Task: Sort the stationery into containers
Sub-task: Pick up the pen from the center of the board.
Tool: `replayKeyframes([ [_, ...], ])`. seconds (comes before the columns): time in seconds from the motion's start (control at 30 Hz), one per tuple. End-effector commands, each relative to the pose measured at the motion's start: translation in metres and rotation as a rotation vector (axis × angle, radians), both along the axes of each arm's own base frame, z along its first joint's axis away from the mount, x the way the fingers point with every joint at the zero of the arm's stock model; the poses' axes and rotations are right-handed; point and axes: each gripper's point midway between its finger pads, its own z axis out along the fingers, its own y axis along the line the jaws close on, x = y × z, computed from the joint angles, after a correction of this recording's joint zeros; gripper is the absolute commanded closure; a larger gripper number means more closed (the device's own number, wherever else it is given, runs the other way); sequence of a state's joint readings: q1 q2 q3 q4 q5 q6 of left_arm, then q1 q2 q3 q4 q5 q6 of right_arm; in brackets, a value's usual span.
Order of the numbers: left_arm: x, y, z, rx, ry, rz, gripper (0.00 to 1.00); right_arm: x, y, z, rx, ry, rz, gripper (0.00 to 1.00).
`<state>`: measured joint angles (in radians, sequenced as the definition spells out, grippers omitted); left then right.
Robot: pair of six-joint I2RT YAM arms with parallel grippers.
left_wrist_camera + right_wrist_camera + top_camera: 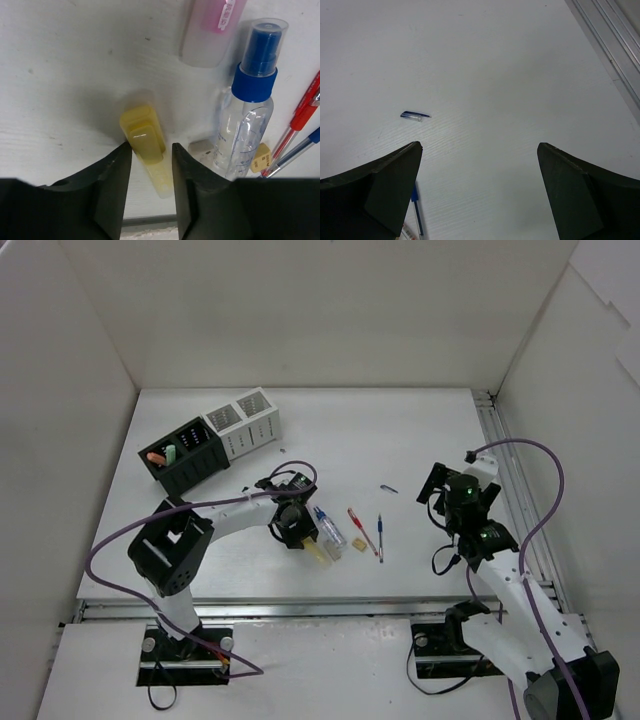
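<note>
- Crowding the yellow highlighter on the table, to its right in the left wrist view: a pale eraser block just beside it, then a clear bottle with a blue cap, a tan eraser block just beside the bottle, and past that a red pen and a blue pen
- Above the yellow highlighter in that view lies a pink highlighter, apart from it
- Up and left of the yellow highlighter in the top view, well apart from it, the black organiser and the white mesh organiser stand side by side; orange and green items show in the black one's end compartment
- The left gripper straddles the yellow highlighter's capped end; its fingers are drawn partly in, one against the highlighter's side, a sliver of gap showing at the other, so not clamped
- The right gripper hangs well to the right of the yellow highlighter, fingers spread wide with nothing between them, above bare table near a small blue clip
</note>
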<state>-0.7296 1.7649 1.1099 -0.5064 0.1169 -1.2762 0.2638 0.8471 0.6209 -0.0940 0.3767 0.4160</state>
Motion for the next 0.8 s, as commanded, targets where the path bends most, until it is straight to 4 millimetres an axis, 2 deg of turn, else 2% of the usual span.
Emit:
replayKeyframes([
  [0.0,-0.003,-0.003,-0.001,0.005,0.001,-0.015,0.68,0.013,0.004,0.020,0.026,-0.068,-0.005,0.02],
  [0.07,-0.001,-0.001,0.001,0.014,-0.009,-0.019,0.80,0.013,0.007,0.021,0.029,-0.071,0.003,0.02],
  [0.13,0.000,-0.001,0.005,0.016,-0.026,-0.032,0.83,0.012,0.008,0.022,0.024,-0.070,0.018,0.02],
  [0.27,0.008,0.011,0.015,0.061,-0.071,-0.025,1.00,0.014,0.026,0.025,0.024,-0.062,0.108,0.02],
  [0.43,0.031,0.047,0.056,0.131,-0.249,-0.010,1.00,0.022,0.044,0.015,-0.017,-0.004,0.183,0.02],
  [0.47,0.042,0.063,0.079,0.159,-0.341,0.033,1.00,0.024,0.051,0.014,-0.025,0.003,0.207,0.02],
  [0.53,0.050,0.084,0.104,0.220,-0.443,0.041,1.00,0.030,0.065,0.020,-0.035,0.003,0.259,0.02],
  [0.57,0.061,0.106,0.131,0.262,-0.541,0.103,1.00,0.033,0.077,0.012,-0.045,0.033,0.289,0.02],
  [0.6,0.066,0.117,0.145,0.283,-0.595,0.114,1.00,0.039,0.083,0.018,-0.050,0.026,0.298,0.02],
  [0.63,0.070,0.129,0.160,0.310,-0.647,0.127,1.00,0.043,0.092,0.008,-0.068,0.060,0.315,0.02],
  [0.67,0.074,0.146,0.185,0.335,-0.736,0.164,1.00,0.046,0.103,0.009,-0.076,0.063,0.340,0.02],
  [0.7,0.080,0.162,0.194,0.368,-0.777,0.184,1.00,0.052,0.111,0.016,-0.088,0.050,0.347,0.02],
  [0.77,0.088,0.181,0.227,0.388,-0.894,0.195,1.00,0.055,0.129,0.009,-0.119,0.077,0.384,0.02],
])
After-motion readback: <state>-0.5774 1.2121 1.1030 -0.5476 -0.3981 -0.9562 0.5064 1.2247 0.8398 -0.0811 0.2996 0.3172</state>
